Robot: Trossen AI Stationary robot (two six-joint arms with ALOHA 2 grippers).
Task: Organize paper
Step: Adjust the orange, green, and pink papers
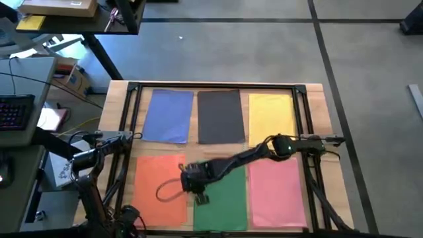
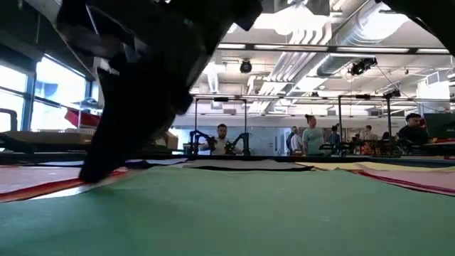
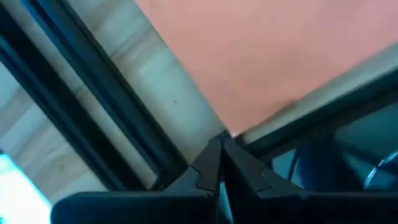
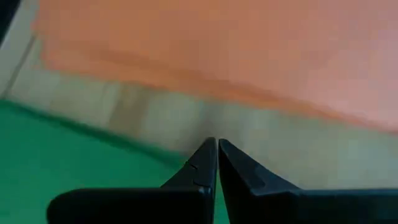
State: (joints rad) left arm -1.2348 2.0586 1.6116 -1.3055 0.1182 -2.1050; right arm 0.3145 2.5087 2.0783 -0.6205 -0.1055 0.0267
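Six coloured sheets lie in two rows on the wooden table (image 1: pixel 112 99) in the high view: blue paper (image 1: pixel 169 116), dark grey paper (image 1: pixel 221 116) and yellow paper (image 1: pixel 271 114) behind; orange paper (image 1: pixel 157 188), green paper (image 1: pixel 227 198) and pink paper (image 1: pixel 276 192) in front. The right gripper (image 1: pixel 200 196) reaches across to the orange-green boundary. The left gripper (image 1: pixel 137 137) sits near the table's left edge.

Low view: green paper fills the foreground beneath a dark arm; people stand in the room behind.

Left wrist view: fingertips pressed together, holding nothing, near the orange sheet's corner.

Right wrist view: fingertips closed, empty, over the bare wood strip between orange and green.

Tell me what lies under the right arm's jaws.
The right gripper, jaws shut, hangs over the bare wooden strip between the orange paper and the green paper. Whatever lies directly beneath its jaws is seen in the right wrist view.
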